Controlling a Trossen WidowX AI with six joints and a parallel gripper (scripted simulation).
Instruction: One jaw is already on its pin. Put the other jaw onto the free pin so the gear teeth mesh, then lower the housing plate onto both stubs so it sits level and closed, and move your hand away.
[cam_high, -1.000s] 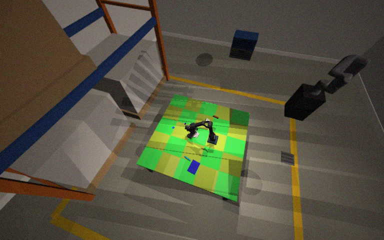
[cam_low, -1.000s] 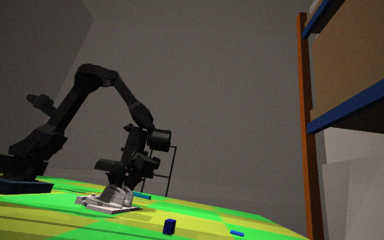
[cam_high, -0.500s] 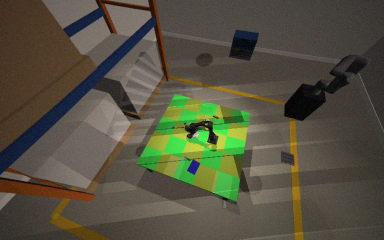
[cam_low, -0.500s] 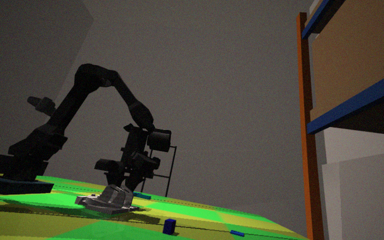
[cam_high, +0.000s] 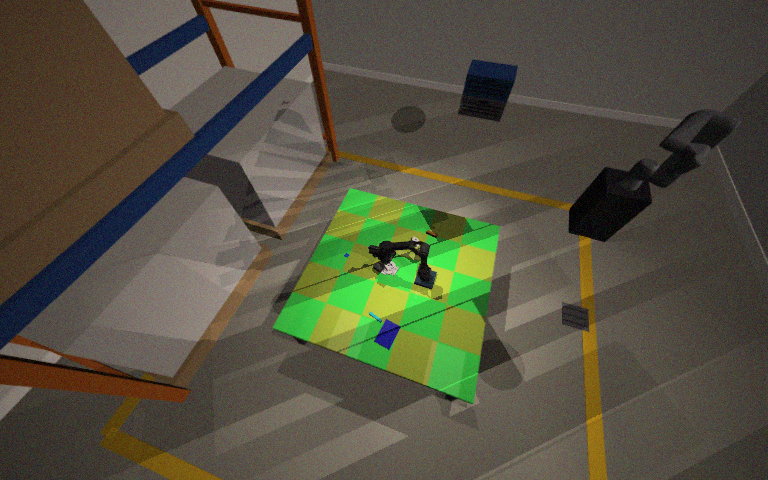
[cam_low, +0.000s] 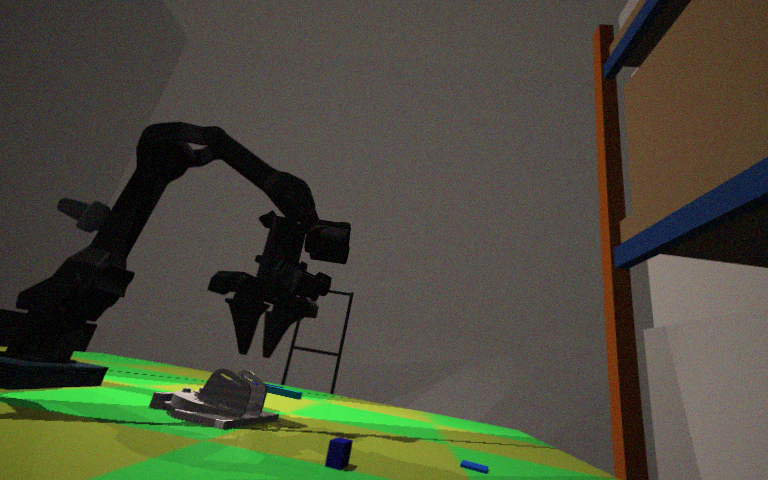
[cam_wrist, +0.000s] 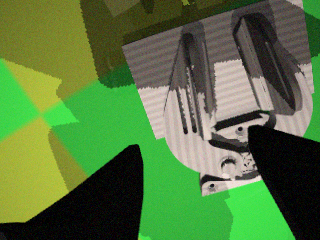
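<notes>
The grey-white jaw assembly (cam_high: 389, 268) (cam_low: 186, 405) stands on the checkered table. In the wrist view its square base plate (cam_wrist: 150, 60) lies under a pale rounded part. Two upright slotted jaws stand side by side, the left jaw (cam_wrist: 204, 95) and the right jaw (cam_wrist: 252, 70). Small toothed shapes (cam_wrist: 247, 161) show between the jaws' near ends, partly beside my right finger. I cannot tell whether the teeth mesh, nor pick out the housing plate surely. My gripper (cam_low: 254, 355) (cam_wrist: 194, 144) is open and empty, just above the assembly, its fingers touching nothing.
A dark blue block (cam_low: 338, 453) and a small blue bar (cam_low: 474, 466) lie beyond the assembly. A cyan rod (cam_high: 374, 316) (cam_low: 286, 391), a blue rectangle (cam_high: 387, 333) and a reddish bar (cam_high: 431, 233) lie elsewhere on the table (cam_high: 453, 373).
</notes>
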